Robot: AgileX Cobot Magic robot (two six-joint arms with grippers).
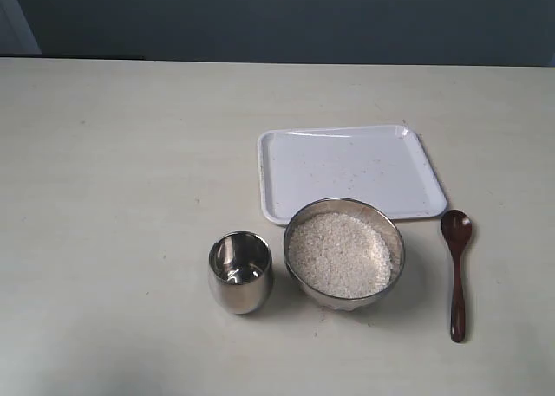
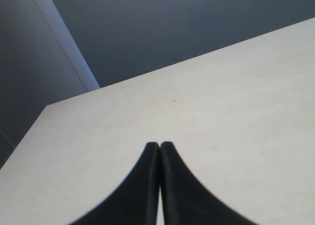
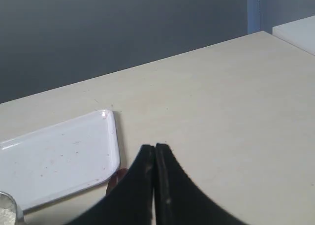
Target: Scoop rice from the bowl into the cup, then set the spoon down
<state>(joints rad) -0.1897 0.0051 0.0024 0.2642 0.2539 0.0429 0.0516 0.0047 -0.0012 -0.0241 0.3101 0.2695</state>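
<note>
The bowl is round, polished steel with a wide mouth, filled nearly to the rim with rice, a matte white grainy heap. Just left of it, apart from it, stands the cup, a small mirror-bright steel tumbler with a rounded belly, upright. To the bowl's right the spoon lies flat on the table. It is dark reddish-brown glossy wood, its round head towards the far side and its slim handle pointing to the near edge. Behind the bowl is a tray, white, smooth, squarish with rounded corners and a low raised lip, finely speckled; the bowl's far rim overlaps its near edge in the picture.

The exterior view shows all of these but neither gripper. The left wrist view shows only the left gripper, black tapered jaws pressed together over bare table. The right wrist view shows the right gripper, jaws likewise together and holding nothing, with the tray beyond it, a sliver of the spoon's head and a corner of the bowl.

The table is pale cream, matte, faintly marked. Behind it rises a dark blue-grey wall.
</note>
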